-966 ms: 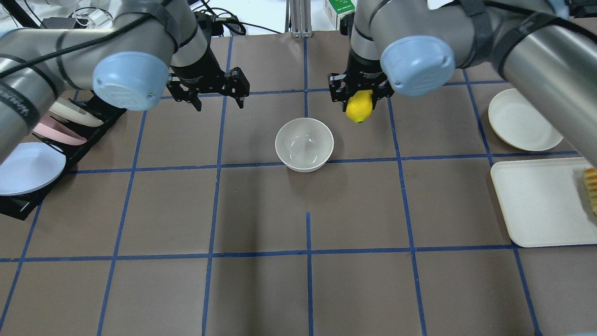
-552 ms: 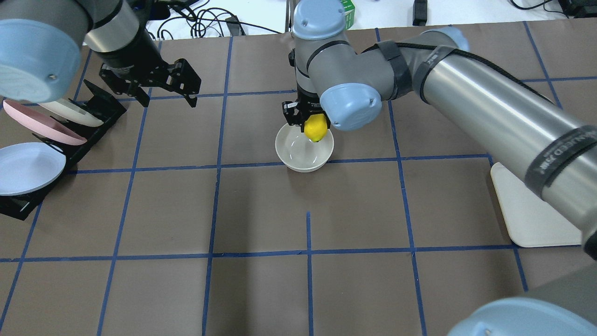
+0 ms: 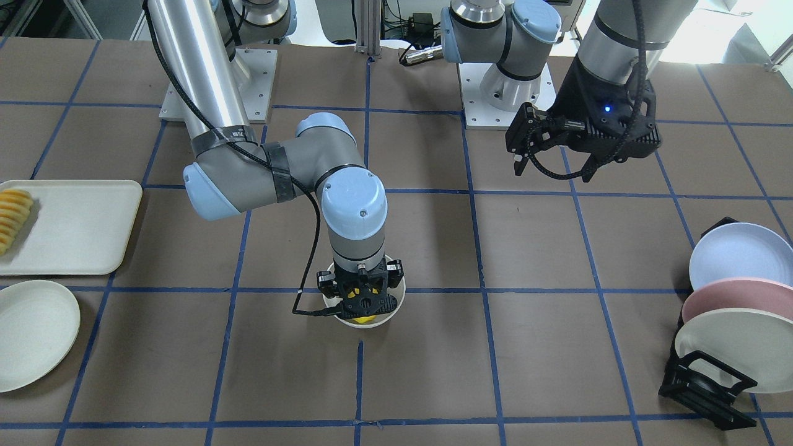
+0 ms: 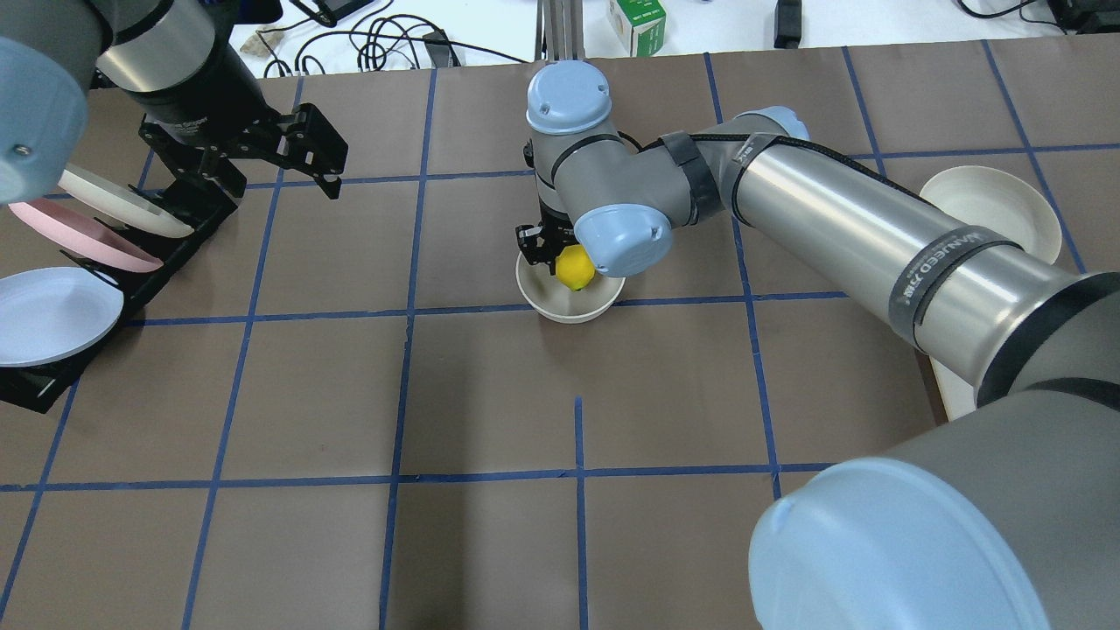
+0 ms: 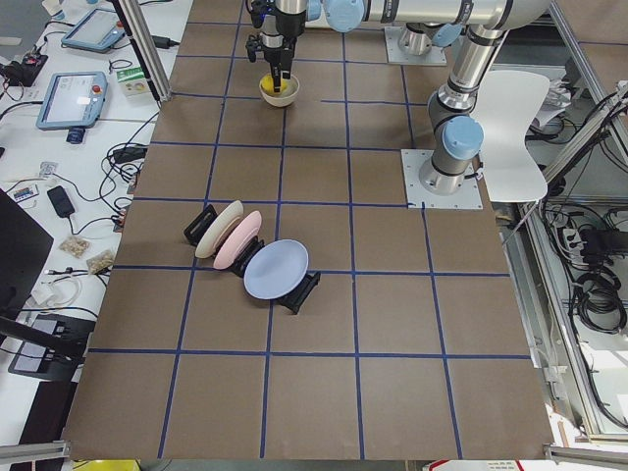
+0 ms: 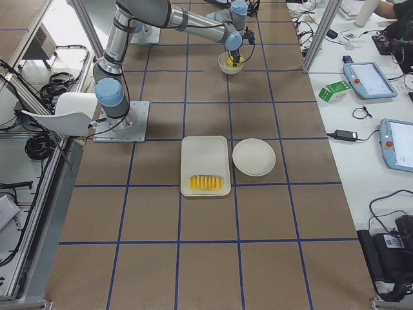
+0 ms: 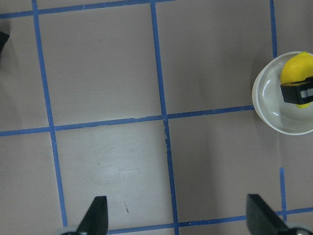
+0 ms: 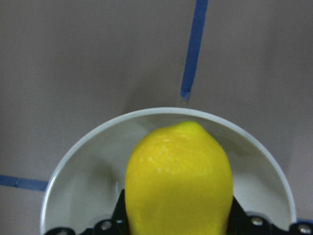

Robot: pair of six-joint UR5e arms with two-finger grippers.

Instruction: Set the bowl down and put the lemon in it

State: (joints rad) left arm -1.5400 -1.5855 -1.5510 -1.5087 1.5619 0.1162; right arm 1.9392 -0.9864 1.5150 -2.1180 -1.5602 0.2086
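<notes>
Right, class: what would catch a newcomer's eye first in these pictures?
The bright yellow oval lemon, gripped in the right arm's jaws, is low inside the glossy off-white round bowl at the middle of the brown table. Next, the blue, pink and cream plates standing in a black rack on the robot's left. The left arm's jaws hang open near that rack.

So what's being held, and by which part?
The right pincer grips the bright yellow oval lemon across its middle, over the glossy off-white bowl. The left pincer is open, empty.
</notes>
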